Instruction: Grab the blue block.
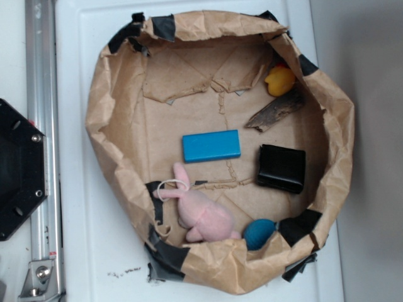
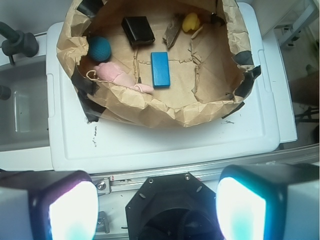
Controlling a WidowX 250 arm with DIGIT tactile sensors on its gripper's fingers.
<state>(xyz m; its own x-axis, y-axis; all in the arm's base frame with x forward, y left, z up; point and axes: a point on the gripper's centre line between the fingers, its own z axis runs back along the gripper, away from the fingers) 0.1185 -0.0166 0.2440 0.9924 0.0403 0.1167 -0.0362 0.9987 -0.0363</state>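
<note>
The blue block [image 1: 211, 146] lies flat in the middle of a brown paper-lined basin [image 1: 101, 119]. It also shows in the wrist view [image 2: 161, 69], far ahead. My gripper [image 2: 157, 210] is open and empty, high above the robot's black base [image 2: 172, 212], well short of the basin. Its two pads [image 2: 72, 212] stand wide apart at the bottom of the wrist view. The gripper does not show in the exterior view.
In the basin lie a black box [image 1: 282, 167], a pink plush rabbit [image 1: 201, 211], a teal ball [image 1: 259, 233], a yellow duck [image 1: 279, 80] and a piece of bark [image 1: 276, 111]. The basin sits on a white lid [image 1: 82, 251]. A metal rail [image 1: 43, 126] runs along the left.
</note>
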